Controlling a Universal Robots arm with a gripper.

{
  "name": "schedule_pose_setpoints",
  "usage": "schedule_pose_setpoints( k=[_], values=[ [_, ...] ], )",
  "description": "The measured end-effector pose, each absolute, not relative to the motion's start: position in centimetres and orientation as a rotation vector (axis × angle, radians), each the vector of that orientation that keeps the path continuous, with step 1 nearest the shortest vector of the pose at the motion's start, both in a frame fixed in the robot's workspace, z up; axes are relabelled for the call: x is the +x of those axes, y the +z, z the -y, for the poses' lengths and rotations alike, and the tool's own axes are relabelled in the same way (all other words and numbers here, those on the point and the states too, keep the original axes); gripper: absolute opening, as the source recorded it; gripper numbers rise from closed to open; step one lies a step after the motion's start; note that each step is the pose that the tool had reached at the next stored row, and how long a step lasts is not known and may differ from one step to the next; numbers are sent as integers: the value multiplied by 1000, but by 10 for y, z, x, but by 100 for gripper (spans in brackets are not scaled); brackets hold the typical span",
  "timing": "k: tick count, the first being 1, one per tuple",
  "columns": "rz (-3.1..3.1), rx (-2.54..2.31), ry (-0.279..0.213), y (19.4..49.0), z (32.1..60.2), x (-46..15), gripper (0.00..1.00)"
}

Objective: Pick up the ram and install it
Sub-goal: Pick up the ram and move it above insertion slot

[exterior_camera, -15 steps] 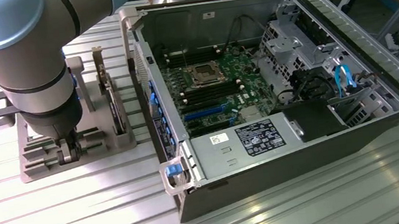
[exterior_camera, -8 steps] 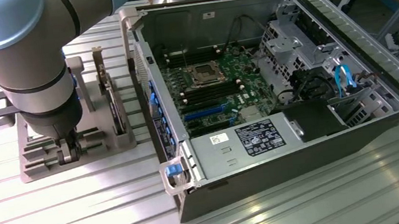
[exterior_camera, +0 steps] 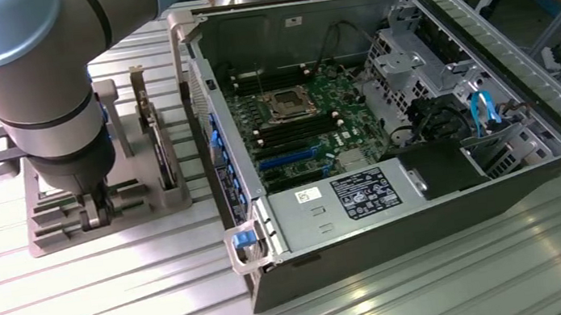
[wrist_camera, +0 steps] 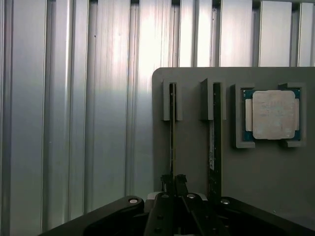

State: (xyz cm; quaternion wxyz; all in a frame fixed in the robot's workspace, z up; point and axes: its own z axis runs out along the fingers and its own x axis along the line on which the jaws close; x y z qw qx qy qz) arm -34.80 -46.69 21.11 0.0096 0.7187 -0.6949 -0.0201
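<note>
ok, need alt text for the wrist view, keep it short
The gripper is closed on one ram stick standing on edge in a gray holder. A second stick stands in the neighbouring slot, a square silver CPU lies in a pocket beyond it, and the holder sits on a ribbed metal table.

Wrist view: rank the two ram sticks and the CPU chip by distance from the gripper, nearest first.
1. Ram stick, in the end slot of the holder, pinched by the gripper.
2. Second ram stick, in the neighbouring slot.
3. CPU chip, in the pocket beyond both slots.
</note>
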Motion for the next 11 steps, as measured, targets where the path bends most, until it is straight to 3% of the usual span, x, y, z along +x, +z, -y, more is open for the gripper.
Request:
schedule_pose_setpoints(
  k=[11],
  values=[
    [2170,2244,-63,225,467,-348,12]
  ],
)
